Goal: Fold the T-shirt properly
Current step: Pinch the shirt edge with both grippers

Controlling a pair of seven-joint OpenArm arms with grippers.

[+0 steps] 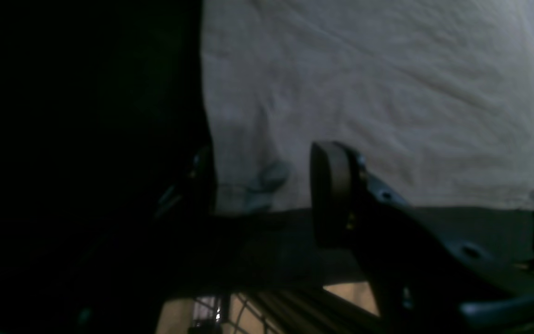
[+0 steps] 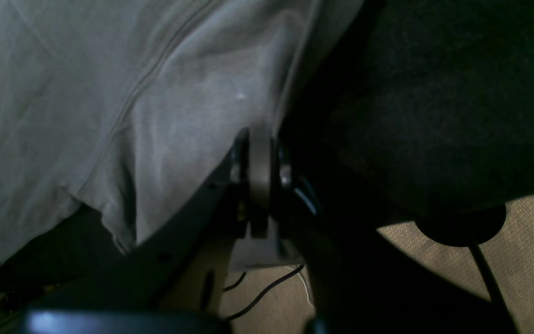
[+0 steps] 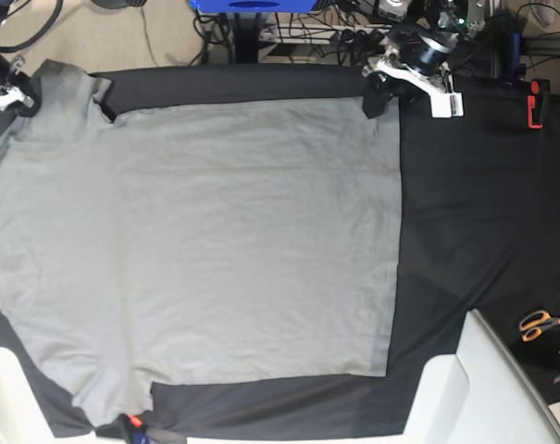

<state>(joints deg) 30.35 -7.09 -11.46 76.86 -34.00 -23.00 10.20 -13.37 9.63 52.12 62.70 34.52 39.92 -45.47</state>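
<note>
T-shirt (image 3: 215,240): flat on black cloth (image 3: 483,213); no print readable.
Left gripper (image 1: 260,185): jaws apart, holding nothing.
Right gripper (image 2: 260,171): pinching sleeve.

T-shirt (image 3: 205,240): plain light grey, spread flat, lightly wrinkled, sleeves out, on black cloth (image 3: 483,213).

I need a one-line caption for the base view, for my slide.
Grey T-shirt spread flat on black cloth, one gripper at each far corner.
</note>
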